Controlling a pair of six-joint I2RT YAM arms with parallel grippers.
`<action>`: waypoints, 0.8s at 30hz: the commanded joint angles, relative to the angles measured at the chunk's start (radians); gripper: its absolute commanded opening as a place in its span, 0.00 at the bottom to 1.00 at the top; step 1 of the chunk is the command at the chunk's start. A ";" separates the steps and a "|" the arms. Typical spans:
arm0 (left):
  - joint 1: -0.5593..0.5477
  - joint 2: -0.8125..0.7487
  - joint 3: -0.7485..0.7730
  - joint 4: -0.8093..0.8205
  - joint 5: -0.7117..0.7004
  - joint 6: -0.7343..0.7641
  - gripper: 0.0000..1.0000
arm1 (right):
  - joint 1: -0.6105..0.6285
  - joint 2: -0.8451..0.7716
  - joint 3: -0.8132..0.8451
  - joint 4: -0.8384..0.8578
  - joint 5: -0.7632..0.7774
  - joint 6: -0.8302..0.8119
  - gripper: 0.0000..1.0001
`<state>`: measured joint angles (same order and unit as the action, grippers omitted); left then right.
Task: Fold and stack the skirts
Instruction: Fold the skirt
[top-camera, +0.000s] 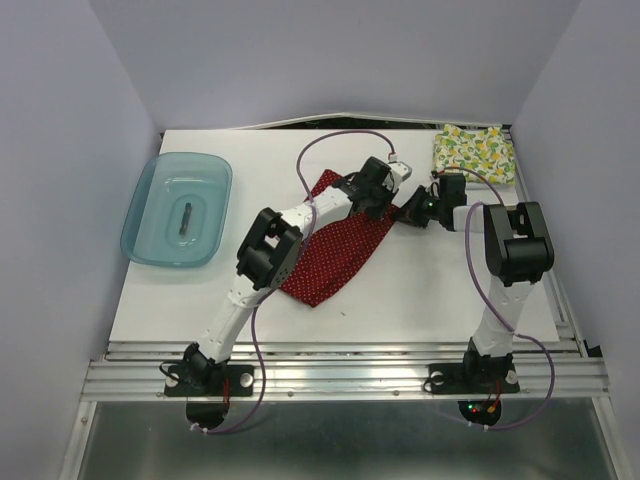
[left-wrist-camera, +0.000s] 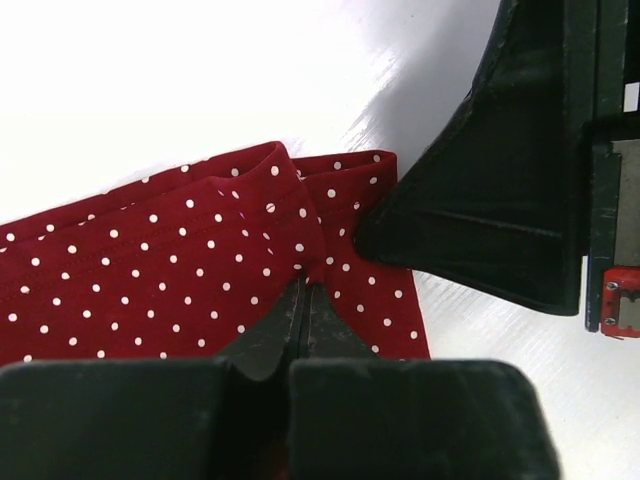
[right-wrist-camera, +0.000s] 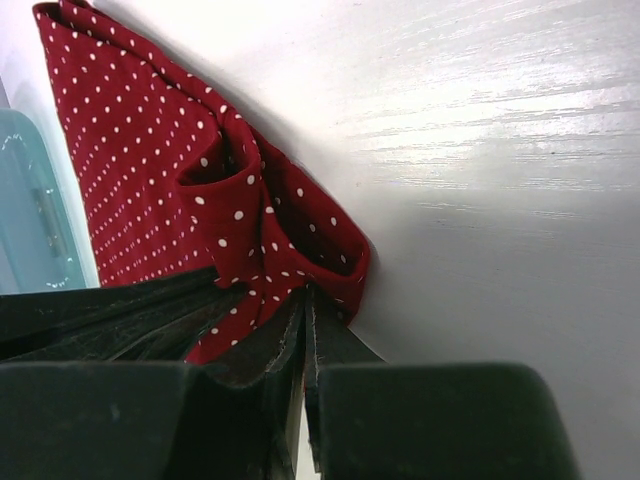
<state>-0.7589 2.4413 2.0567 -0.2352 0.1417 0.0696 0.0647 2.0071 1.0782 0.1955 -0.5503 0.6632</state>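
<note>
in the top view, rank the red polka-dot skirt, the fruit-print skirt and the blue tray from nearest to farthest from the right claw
1. red polka-dot skirt, at the centre, pinched in the right claw.
2. fruit-print skirt, in the far right corner.
3. blue tray, far across on the left side.

A translucent blue tray sits at the white tabletop's ten o'clock edge, a small dark object inside.

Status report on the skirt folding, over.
Left gripper shut on red dotted skirt. Right gripper shut on it too, close beside. Cream fruit-print skirt apart at far right corner. Blue tray at left, not obstructing.
</note>
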 joint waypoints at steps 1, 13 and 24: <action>0.001 -0.086 0.008 0.039 0.012 -0.020 0.00 | -0.006 0.019 0.005 0.022 0.016 -0.001 0.08; -0.020 -0.169 -0.044 0.045 0.058 -0.031 0.00 | -0.006 0.012 -0.006 0.030 0.018 0.006 0.07; -0.036 -0.148 -0.040 0.048 0.101 -0.030 0.00 | -0.006 0.007 -0.006 0.030 0.015 0.009 0.07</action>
<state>-0.7818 2.3413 2.0087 -0.2207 0.2058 0.0460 0.0647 2.0071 1.0779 0.1963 -0.5503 0.6750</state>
